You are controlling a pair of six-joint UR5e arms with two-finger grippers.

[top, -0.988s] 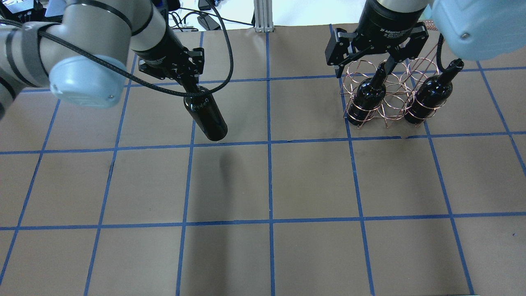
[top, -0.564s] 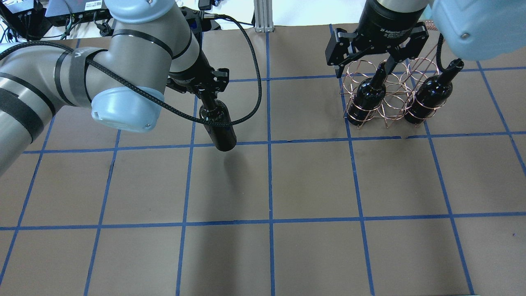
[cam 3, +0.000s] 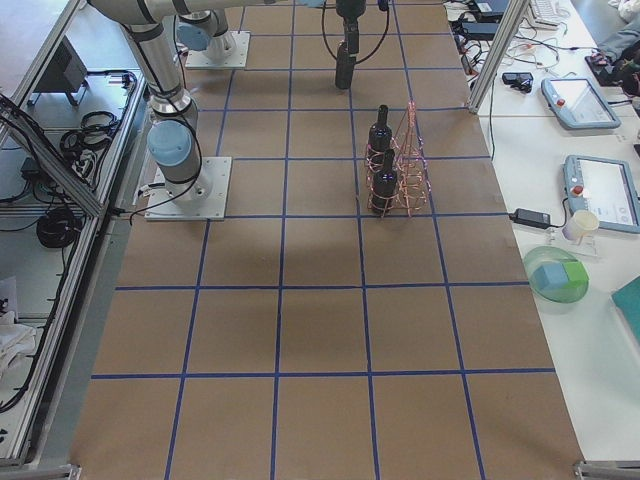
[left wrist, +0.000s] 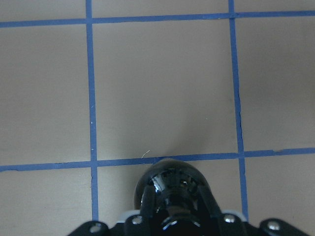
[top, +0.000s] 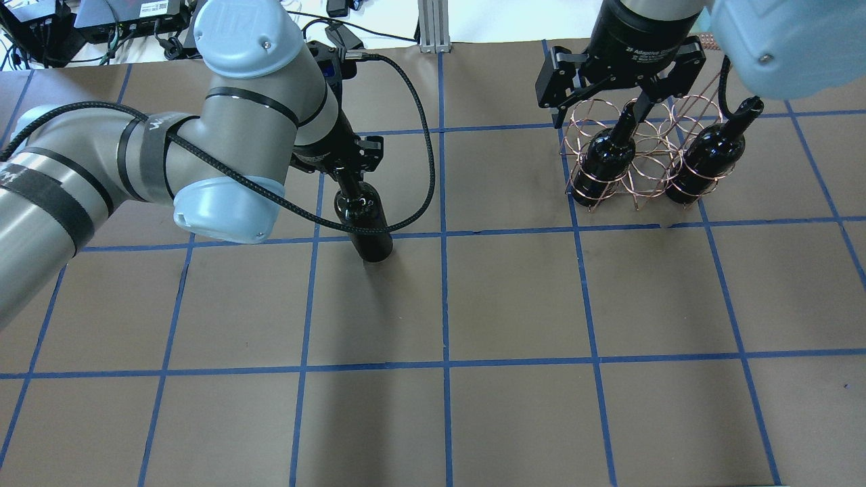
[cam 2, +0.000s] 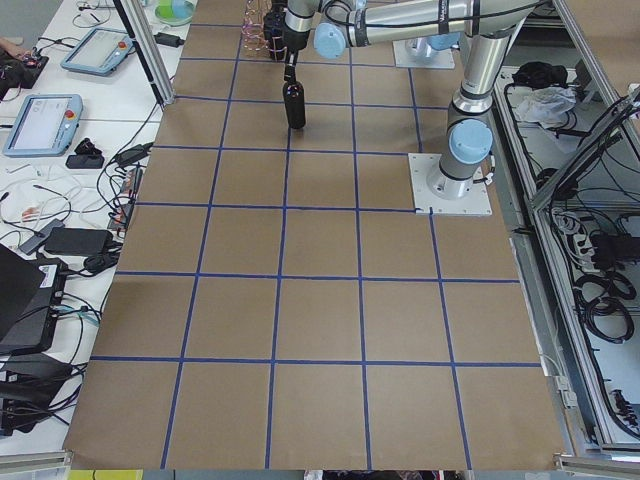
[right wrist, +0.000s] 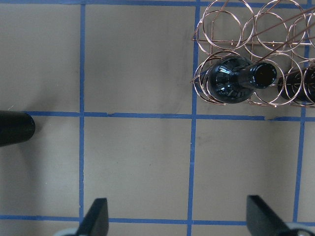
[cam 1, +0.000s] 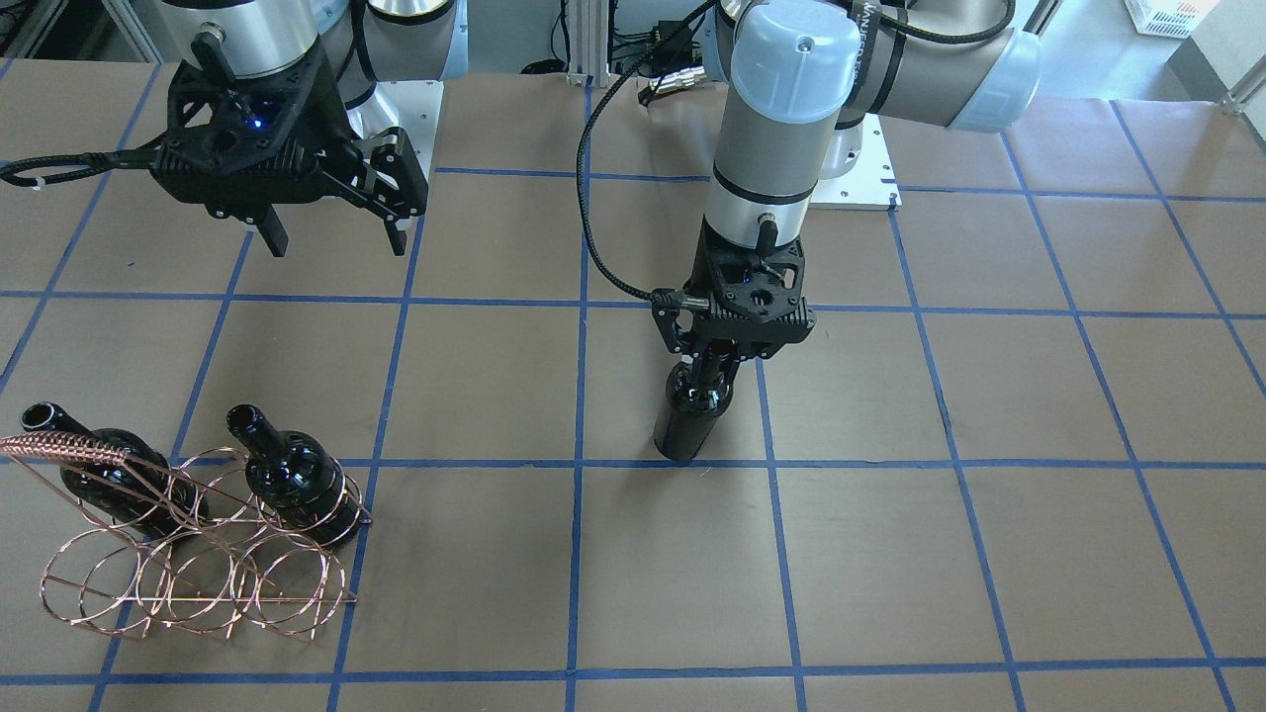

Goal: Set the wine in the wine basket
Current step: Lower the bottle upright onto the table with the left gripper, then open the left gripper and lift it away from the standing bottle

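My left gripper (top: 348, 177) is shut on the neck of a glossy black wine bottle (top: 370, 226) and holds it upright near the table's middle, its base at or just above the paper. The bottle also shows in the front view (cam 1: 690, 425) and the left wrist view (left wrist: 170, 184). The copper wire basket (top: 641, 177) stands at the right. It holds two alike bottles (top: 604, 159) (top: 705, 161). My right gripper (top: 600, 116) is open and empty, above the basket's robot side. In the right wrist view both basket bottles show.
The table is brown paper with a blue tape grid (top: 444, 233). The basket's twisted handle (cam 1: 69, 450) rises above its rings. The left arm's black cable (top: 423, 155) loops beside the held bottle. Operator tablets (cam 3: 600, 190) lie on side benches.
My left arm has swung the held bottle toward the table's middle and lowered it, from tilted to upright. The right arm and the basket have not moved.
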